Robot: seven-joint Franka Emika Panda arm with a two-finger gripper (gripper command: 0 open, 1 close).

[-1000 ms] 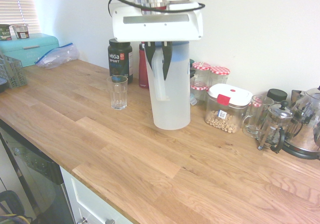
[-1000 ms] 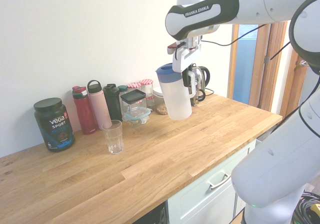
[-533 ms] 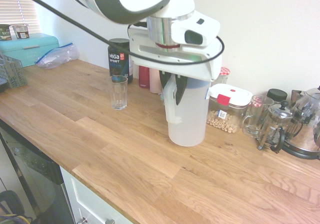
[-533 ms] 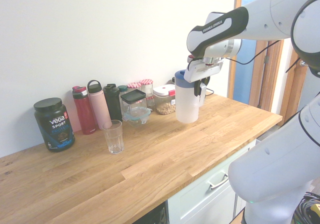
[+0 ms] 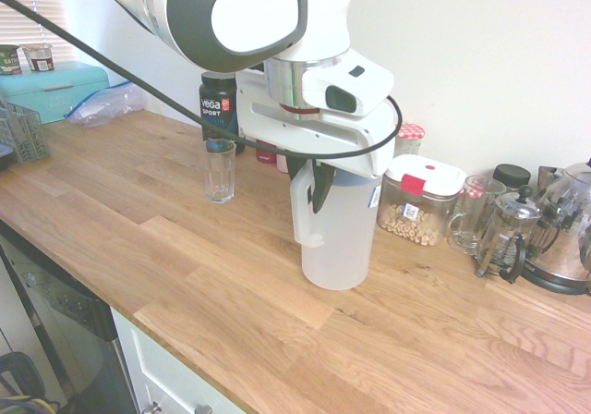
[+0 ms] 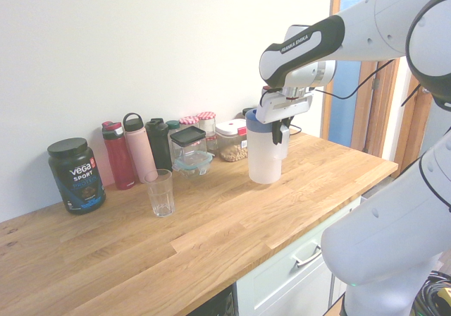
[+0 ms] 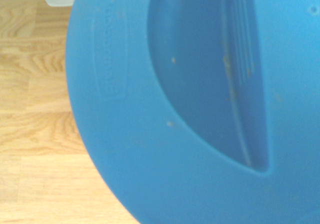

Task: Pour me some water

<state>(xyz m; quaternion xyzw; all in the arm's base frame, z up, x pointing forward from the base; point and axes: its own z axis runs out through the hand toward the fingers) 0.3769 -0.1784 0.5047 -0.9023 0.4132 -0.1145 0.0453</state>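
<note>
We find the surface [image 5: 231,294] bare along its near edge. Just beyond, toward the middle, the pitcher [image 5: 340,238] stands upright with its base on or just above the wood; we cannot confirm contact. The gripper [image 5: 309,178] comes from above with its jaws clamped on the pitcher's handle. The glass [image 5: 219,170] stands upright further left and farther back, well apart from the pitcher.

We see no water in the glass, though at this range we cannot be sure. We judge the pouring either done or not begun; the pitcher is being parked or gathered, not tipped.

The pitcher is a tall, translucent white vessel with a blue lid [image 7: 200,109], which fills the wrist view. Its contents cannot be made out through the wall.

Along the far wall stand a black tub [image 5: 220,104], bottles, jars and a coffee press [image 5: 503,234].
</note>
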